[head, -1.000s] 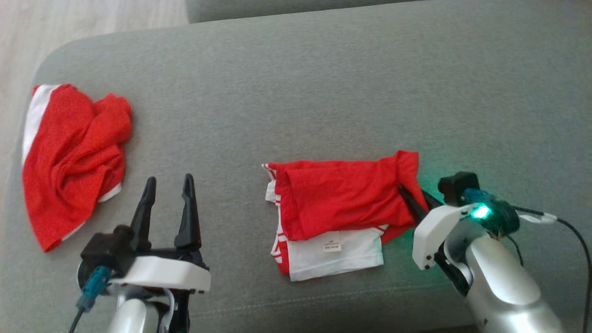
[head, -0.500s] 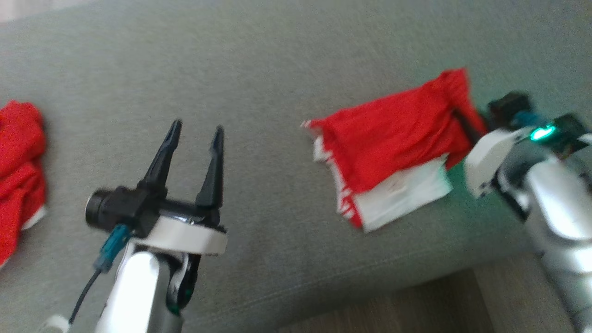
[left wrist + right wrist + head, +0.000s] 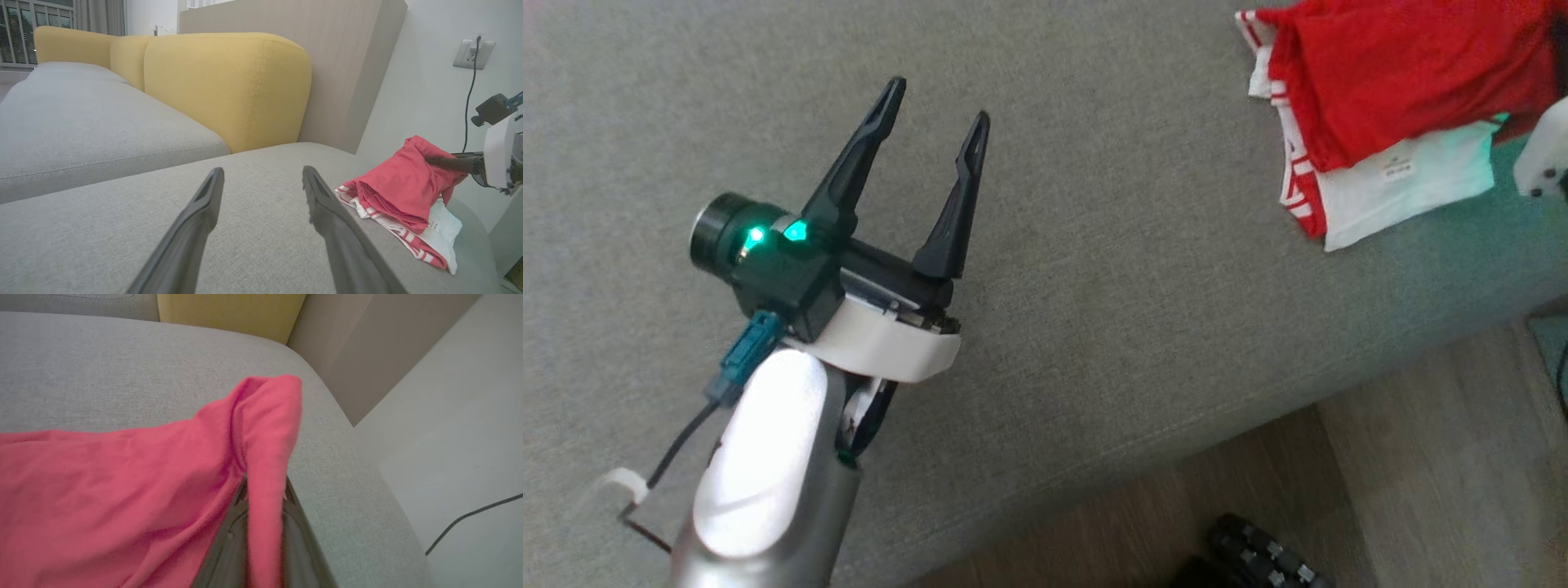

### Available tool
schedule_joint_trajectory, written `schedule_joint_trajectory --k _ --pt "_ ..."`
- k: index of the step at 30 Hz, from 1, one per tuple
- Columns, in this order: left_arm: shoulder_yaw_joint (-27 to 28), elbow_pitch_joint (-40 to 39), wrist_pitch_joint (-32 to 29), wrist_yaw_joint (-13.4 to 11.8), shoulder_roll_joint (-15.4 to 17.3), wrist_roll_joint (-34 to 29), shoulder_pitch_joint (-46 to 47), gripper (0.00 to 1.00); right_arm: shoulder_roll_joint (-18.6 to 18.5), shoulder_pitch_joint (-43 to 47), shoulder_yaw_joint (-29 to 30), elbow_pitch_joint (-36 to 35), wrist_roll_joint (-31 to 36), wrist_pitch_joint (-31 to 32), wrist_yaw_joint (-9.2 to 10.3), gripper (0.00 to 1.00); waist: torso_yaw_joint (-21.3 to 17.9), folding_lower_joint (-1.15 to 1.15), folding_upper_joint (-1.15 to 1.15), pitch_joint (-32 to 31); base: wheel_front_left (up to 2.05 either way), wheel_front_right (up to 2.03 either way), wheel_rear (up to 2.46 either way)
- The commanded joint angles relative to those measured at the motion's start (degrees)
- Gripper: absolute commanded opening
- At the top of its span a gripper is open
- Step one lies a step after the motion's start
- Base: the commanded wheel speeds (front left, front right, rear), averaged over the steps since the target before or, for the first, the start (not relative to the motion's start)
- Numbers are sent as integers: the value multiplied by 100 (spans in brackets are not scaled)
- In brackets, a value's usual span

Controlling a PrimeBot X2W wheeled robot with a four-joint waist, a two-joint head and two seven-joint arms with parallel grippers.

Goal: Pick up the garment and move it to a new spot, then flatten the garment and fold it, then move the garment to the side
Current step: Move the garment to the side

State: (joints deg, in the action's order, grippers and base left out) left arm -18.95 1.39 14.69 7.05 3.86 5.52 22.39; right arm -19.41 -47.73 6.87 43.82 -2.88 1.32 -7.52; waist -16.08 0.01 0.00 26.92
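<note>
The garment, red over white and folded, lies on the grey sofa seat at the upper right of the head view. My right gripper is shut on a raised red fold at the garment's right end. The left wrist view shows that grip from the side, the right gripper pinching the garment. Its white wrist shell touches the head view's right edge. My left gripper hovers over bare cushion well left of the garment, open with nothing between its fingers.
The seat's front edge runs diagonally, with wooden floor below it and a dark object on the floor. Yellow back cushions rise behind. A second grey seat lies to the left. A wall socket with a cable is at right.
The head camera has swung, so the garment now sits at the upper right and the crumpled red cloth at left has left the picture. The right gripper stays shut on the garment; the left stays open.
</note>
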Motion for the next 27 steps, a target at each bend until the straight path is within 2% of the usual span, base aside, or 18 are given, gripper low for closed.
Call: schedule_joint_trajectory --k 1,8,9,10,20,27 --pt "106 -251 31 11 112 -33 159 100 37 -94 107 -233 139 -86 3 0 -57 -1 0 258 0 0 0" --pt "142 -274 31 24 196 49 171 100 294 -23 561 -465 538 -139 3 0 27 -1 0 391 0 0 0" --pt "176 -264 31 26 196 66 153 100 345 7 633 -516 590 -150 3 89 64 -1 0 369 0 0 0" --pt "194 -258 31 26 191 77 139 100 389 25 689 -506 562 -81 3 100 82 -1 0 339 0 0 0" --pt "402 -195 31 -15 13 214 -154 100 580 374 576 -1161 636 153 3 100 265 -1 0 -299 0 0 0" --pt "697 -180 31 -222 -78 417 -543 100 1081 837 242 -1845 320 168 3 100 605 -1 0 -1087 0 0 0"
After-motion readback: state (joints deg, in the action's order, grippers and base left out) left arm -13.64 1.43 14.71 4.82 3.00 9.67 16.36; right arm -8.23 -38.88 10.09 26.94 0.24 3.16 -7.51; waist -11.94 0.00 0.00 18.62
